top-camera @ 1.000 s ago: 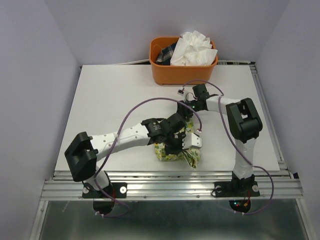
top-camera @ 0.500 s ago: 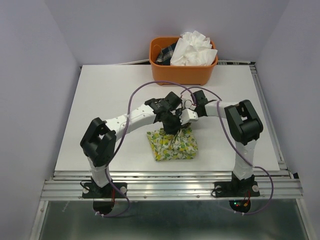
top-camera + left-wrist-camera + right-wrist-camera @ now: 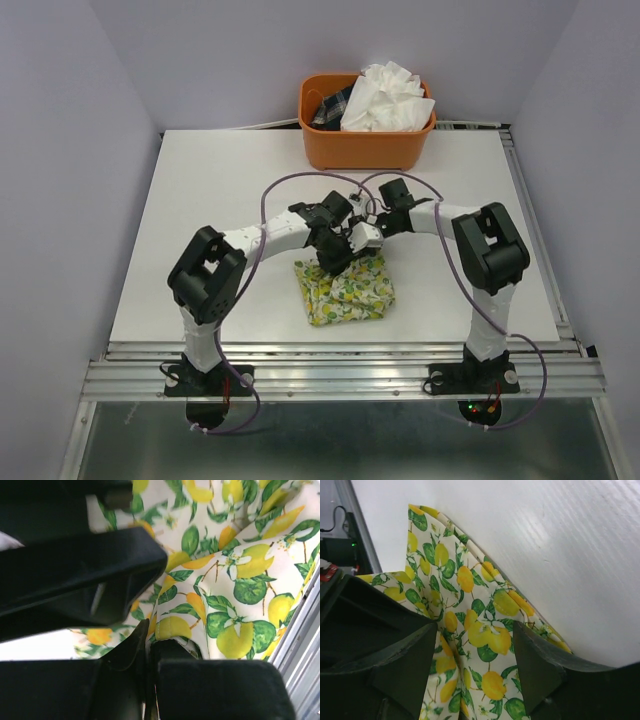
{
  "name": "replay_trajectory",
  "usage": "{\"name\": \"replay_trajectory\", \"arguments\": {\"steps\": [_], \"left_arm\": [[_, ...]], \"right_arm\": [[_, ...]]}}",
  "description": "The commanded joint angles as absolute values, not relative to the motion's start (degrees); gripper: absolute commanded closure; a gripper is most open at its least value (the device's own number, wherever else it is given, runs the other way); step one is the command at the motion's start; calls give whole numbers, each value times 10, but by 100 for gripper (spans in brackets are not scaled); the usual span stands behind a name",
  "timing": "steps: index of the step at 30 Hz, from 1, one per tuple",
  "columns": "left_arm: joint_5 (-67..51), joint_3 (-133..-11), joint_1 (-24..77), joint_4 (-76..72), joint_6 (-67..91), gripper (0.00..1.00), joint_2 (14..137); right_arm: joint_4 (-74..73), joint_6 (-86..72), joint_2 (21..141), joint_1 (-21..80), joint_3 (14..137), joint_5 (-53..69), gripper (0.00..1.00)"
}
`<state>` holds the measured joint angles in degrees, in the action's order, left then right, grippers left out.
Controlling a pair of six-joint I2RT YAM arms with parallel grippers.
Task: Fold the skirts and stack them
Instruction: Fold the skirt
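Lemon skirt (image 3: 348, 292) lies folded mid-picture. Right claw (image 3: 475, 630) is wide over it; left claw (image 3: 155, 605), I cannot tell. If cloth sticks to a finger, the fold may open.

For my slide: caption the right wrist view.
Open right gripper above the lemon skirt on the white table.

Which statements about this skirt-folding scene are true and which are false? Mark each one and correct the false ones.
1. The lemon-print skirt lies on the table. True.
2. The white crinkly skirt is stacked on the lemon-print skirt. False: it sits in the orange basket.
3. The left gripper and the right gripper are both at the lemon-print skirt's far edge. True.
4. The right gripper is shut tight. False: its fingers stand apart, with cloth showing between them.
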<state>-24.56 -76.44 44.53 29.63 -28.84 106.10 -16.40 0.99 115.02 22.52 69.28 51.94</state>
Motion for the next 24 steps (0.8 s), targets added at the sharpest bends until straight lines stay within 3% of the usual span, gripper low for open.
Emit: {"name": "replay_trajectory", "arguments": {"steps": [1,11,15,18,24], "left_arm": [[-297,-733,420,272,-247,100,1064],[-350,-762,381,272,-227,100,1127],[-359,-764,380,276,-229,100,1107],[-354,-773,381,292,-229,100,1094],[-356,-814,374,312,-198,100,1137]], "right_arm": [[-184,-17,1110,217,710,416,30],[-214,-62,1039,200,699,376,22],[-213,-51,1039,200,714,327,28],[-216,-44,1065,200,736,301,43],[-209,-39,1014,190,731,329,41]]}}
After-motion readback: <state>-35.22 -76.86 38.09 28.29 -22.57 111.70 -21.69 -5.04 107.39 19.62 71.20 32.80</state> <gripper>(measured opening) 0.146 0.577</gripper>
